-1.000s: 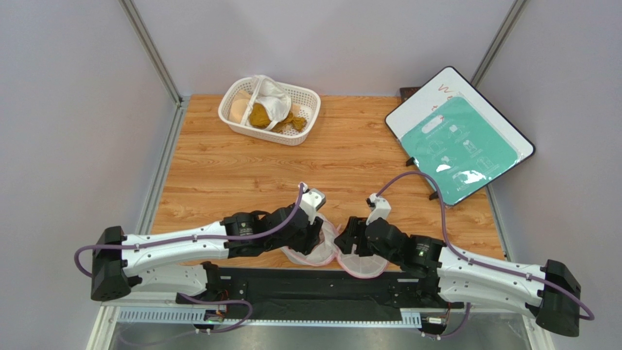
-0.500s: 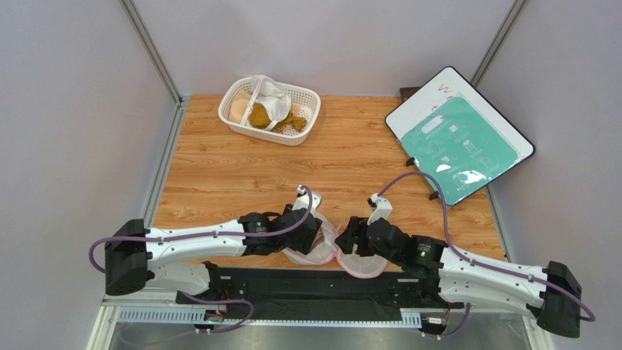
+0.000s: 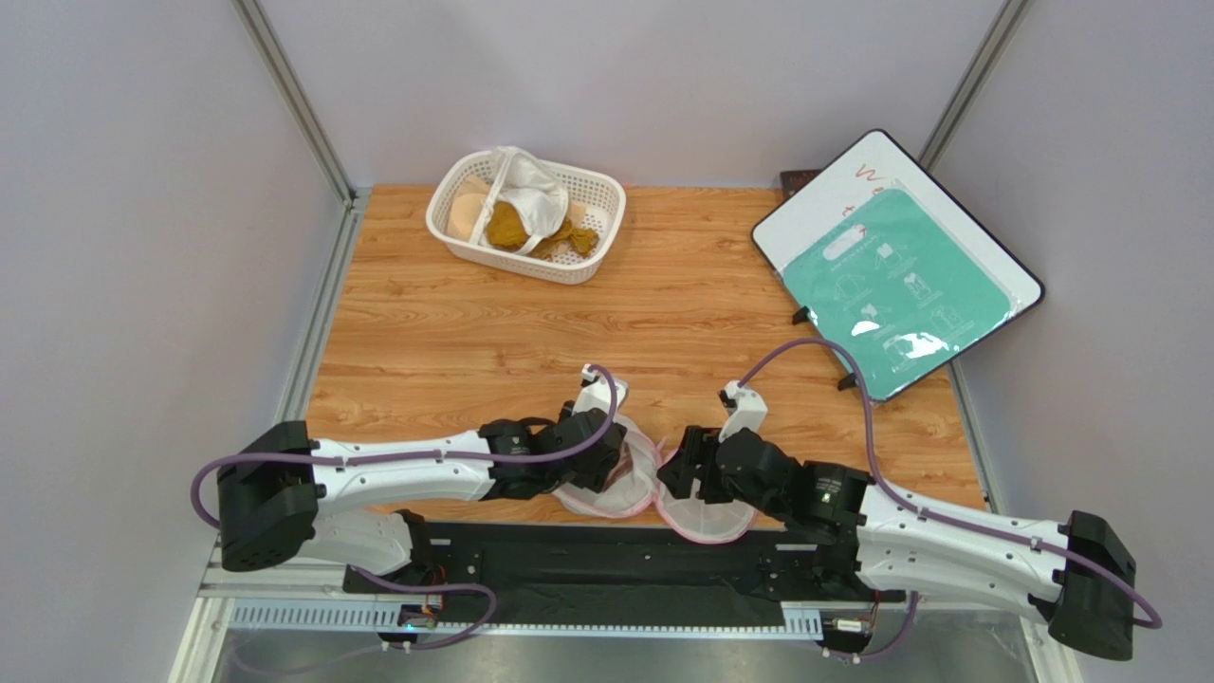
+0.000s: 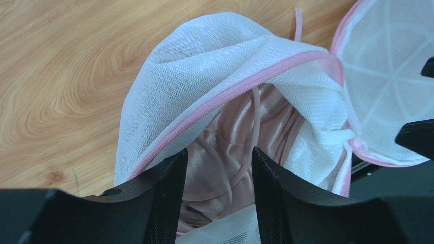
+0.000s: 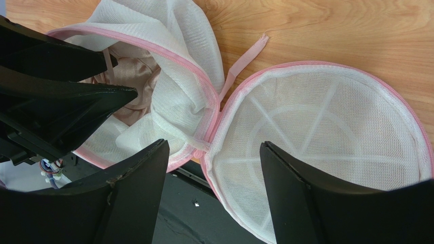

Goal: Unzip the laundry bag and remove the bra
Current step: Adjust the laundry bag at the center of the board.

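The bra (image 4: 224,134) lies mostly hidden inside laundry bag (image 4: 204,61), only mauve satin and straps showing; bag unzipped, halves splayed; left gripper (image 4: 219,151) spread above bra; right gripper (image 5: 211,145) spread, empty.

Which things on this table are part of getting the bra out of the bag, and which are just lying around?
Part of the job: laundry bag, bra inside it, left fingers, right fingers.

Lying about: white basket, mustard cloth and white cloth in it, board with teal sheet.
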`<state>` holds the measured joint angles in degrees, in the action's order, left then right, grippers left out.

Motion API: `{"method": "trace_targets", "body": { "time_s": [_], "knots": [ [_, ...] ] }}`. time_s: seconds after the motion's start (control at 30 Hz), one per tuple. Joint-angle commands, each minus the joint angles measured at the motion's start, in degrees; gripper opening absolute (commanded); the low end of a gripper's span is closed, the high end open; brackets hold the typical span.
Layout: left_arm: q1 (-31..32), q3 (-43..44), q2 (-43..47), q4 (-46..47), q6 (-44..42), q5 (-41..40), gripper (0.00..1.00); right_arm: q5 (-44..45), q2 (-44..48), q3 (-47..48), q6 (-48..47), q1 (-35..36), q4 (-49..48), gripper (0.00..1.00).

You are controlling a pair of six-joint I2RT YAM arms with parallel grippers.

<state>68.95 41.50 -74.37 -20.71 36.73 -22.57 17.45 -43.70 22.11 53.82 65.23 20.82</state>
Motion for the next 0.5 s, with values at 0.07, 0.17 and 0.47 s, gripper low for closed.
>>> {"method": "trace_targets", "body": {
  "time_s": [0.07, 0.17, 0.47],
  "knots": [
    [-0.13, 0.43, -1.82, 3.84, -0.08, -0.72, 0.56, 1.27, 0.81, 0.04, 0.76, 0.33, -1.13, 0.72],
    [-0.13, 1.48, -4.73, 2.08, 0.27, -2.12, 0.49, 1.18, 0.99, 0.13, 0.67, 0.34, -1.04, 0.72],
    [-0.13, 4.38, -3.77, -0.65, -0.34, -2.49, 0.0, -0.31, 0.9, -1.1, 0.67, 0.33, -0.43, 0.72]
  ]
}}
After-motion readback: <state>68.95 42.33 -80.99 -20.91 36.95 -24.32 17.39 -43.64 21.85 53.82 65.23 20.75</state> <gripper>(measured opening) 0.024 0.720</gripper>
